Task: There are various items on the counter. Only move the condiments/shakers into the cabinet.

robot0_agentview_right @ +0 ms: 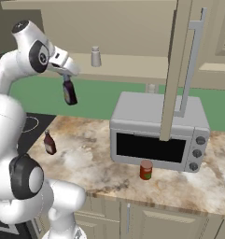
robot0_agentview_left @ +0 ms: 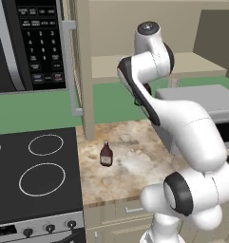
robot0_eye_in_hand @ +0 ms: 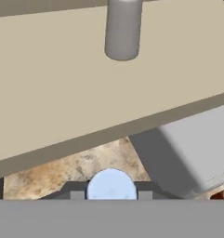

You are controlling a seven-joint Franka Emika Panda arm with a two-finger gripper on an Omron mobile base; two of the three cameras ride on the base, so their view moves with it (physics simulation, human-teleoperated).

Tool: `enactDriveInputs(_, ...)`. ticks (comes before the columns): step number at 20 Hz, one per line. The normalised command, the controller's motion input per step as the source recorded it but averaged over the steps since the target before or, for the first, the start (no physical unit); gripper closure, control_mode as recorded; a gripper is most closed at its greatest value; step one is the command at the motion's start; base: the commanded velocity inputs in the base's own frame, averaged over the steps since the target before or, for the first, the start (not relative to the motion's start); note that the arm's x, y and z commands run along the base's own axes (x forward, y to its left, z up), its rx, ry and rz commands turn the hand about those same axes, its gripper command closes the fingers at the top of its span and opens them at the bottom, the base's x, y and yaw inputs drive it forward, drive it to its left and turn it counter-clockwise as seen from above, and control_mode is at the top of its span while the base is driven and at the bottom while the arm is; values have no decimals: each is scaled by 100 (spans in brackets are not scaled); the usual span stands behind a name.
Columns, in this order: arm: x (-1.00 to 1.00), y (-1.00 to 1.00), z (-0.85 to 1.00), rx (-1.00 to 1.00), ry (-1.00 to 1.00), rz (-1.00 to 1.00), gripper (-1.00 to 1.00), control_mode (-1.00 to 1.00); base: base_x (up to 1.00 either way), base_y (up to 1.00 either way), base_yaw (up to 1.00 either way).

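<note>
My gripper is shut on the blue-capped dark bottle, which hangs in the air just in front of the cabinet shelf and a little below its edge. In the hand view the blue cap sits between my finger tips. The grey-white shaker stands upright on the shelf, and it appears straight ahead as the shaker in the hand view. The slim brown-red bottle stands upright on the counter near the stovetop, also seen as the bottle.
A grey microwave sits on the counter below the shelf, with a small red can in front of it. The open cabinet door with its long handle hangs right of the shelf. The black stovetop lies to the left.
</note>
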Motion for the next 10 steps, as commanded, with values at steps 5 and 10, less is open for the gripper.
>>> enactDriveInputs(5,-60,-9,68,-3,-17,13,100,-100,0,0,0)
enactDriveInputs(10,-45,-5,44,0,-40,17,100,-100,0,0,0)
